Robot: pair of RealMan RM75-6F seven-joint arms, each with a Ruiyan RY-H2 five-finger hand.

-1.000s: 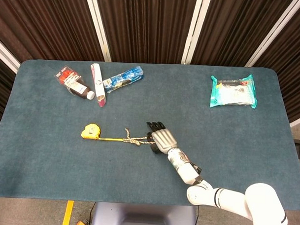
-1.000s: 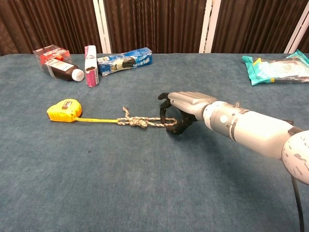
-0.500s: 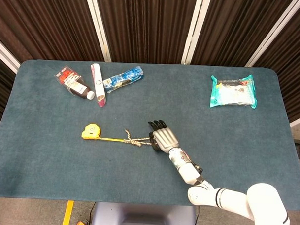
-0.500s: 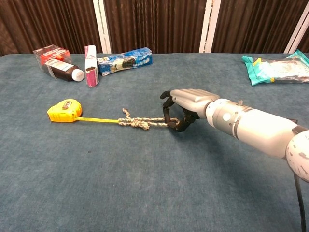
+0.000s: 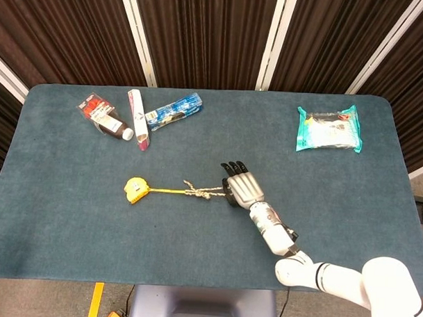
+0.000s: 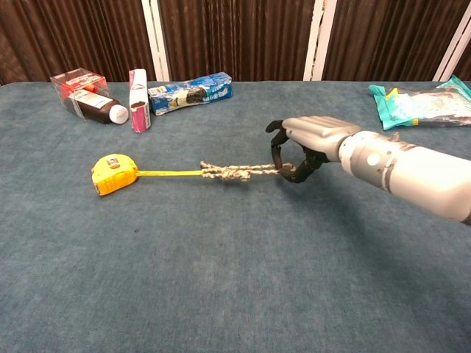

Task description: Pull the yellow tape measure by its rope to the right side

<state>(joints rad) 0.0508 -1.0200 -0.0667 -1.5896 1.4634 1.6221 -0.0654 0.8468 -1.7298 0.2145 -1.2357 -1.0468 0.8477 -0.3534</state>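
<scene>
The yellow tape measure (image 5: 135,190) (image 6: 112,174) lies on the blue table, left of centre. A short length of yellow tape runs from it to a knotted pale rope (image 5: 198,193) (image 6: 234,173), which lies stretched out to the right. My right hand (image 5: 241,188) (image 6: 305,144) grips the rope's right end, its dark fingers curled around it just above the cloth. The left hand shows in neither view.
At the back left lie a brown bottle in a clear pack (image 5: 103,117), a white and pink tube box (image 5: 137,118) and a blue packet (image 5: 173,110). A teal wipes pack (image 5: 328,129) lies at the back right. The table's front edge (image 5: 193,286) is near.
My right hand has moved to the right with the rope in it. The rope has drawn taut, and the tape measure has slid to the right and turned a little.
</scene>
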